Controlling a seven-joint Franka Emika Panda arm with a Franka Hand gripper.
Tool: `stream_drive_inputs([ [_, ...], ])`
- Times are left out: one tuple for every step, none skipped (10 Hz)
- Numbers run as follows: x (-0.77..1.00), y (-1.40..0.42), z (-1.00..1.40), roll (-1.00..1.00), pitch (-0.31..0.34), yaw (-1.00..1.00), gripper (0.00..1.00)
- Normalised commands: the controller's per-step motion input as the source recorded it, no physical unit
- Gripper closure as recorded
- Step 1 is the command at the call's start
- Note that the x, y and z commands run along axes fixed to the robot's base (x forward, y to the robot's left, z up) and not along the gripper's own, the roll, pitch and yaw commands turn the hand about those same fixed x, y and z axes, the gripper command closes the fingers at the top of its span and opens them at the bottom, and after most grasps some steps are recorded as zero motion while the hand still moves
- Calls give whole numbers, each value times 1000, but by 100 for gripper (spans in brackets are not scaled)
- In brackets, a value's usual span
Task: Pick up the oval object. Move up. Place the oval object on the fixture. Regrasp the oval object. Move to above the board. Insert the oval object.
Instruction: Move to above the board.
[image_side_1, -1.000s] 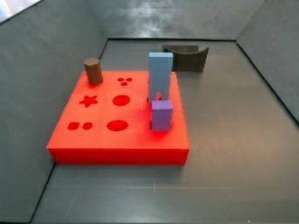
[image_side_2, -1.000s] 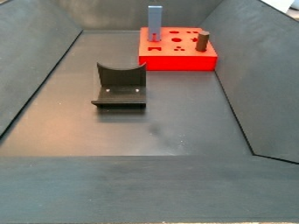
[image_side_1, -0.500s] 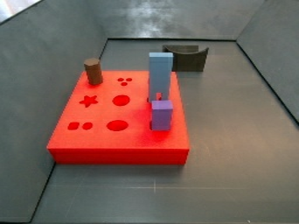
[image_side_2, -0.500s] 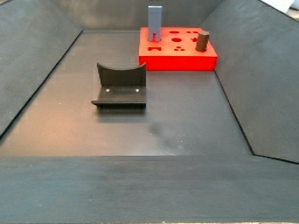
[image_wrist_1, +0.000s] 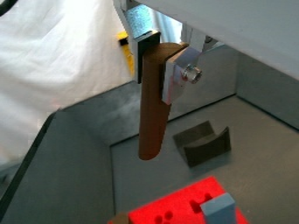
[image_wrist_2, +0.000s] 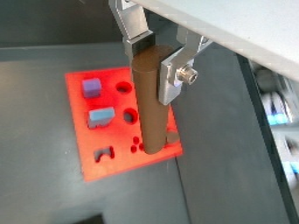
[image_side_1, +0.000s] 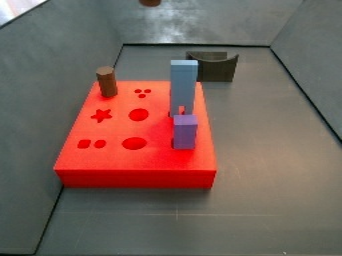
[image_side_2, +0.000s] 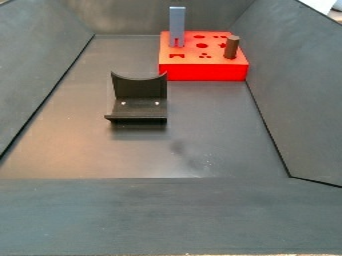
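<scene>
My gripper (image_wrist_1: 160, 74) is shut on the top end of the oval object (image_wrist_1: 151, 122), a long dark-brown peg hanging at a slant between the silver fingers (image_wrist_1: 177, 77). In both wrist views it hangs high over the floor, and the gripper (image_wrist_2: 156, 70) holds the oval object (image_wrist_2: 149, 114) above the red board (image_wrist_2: 107, 99). Only the peg's lower tip (image_side_1: 150, 3) shows in a side view, at the frame's upper edge, above the board (image_side_1: 120, 165). The fixture (image_side_1: 214, 65) stands apart behind the board, and the fixture (image_side_2: 136, 97) carries nothing.
On the board (image_side_2: 201, 70) stand a tall blue block (image_side_1: 183, 82), a short purple block (image_side_1: 186, 131) and a stubby brown cylinder (image_side_1: 106, 80). Grey sloping walls enclose the floor. A white cloth and a yellow item lie beyond the wall in a wrist view.
The peg's lower tip has come into sight at the upper edge of a side view, where nothing showed before. Board, blocks and fixture have not moved.
</scene>
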Motion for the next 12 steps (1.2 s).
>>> stream_drive_inputs([
  [-17, -86, -4, -404, -125, 1000, 100],
  [-8, -61, -5, -397, -142, 1000, 100],
  [-10, -19, 7, -386, -176, 1000, 100],
  [-19, -8, 4, -375, -203, 1000, 100],
  [-35, 10, 3, -359, -244, 1000, 100],
  [-41, 9, -7, -350, -266, 1000, 100],
  [-63, 23, -3, -325, -328, 1000, 100],
  [-72, 26, -7, -307, -369, 1000, 100],
  [-76, 25, -10, -287, -410, 1000, 100],
  [-71, 21, -5, -257, -461, 1000, 100],
  [-61, 18, -8, -232, -499, 1000, 100],
  [-57, 16, -5, -194, -554, 987, 100],
])
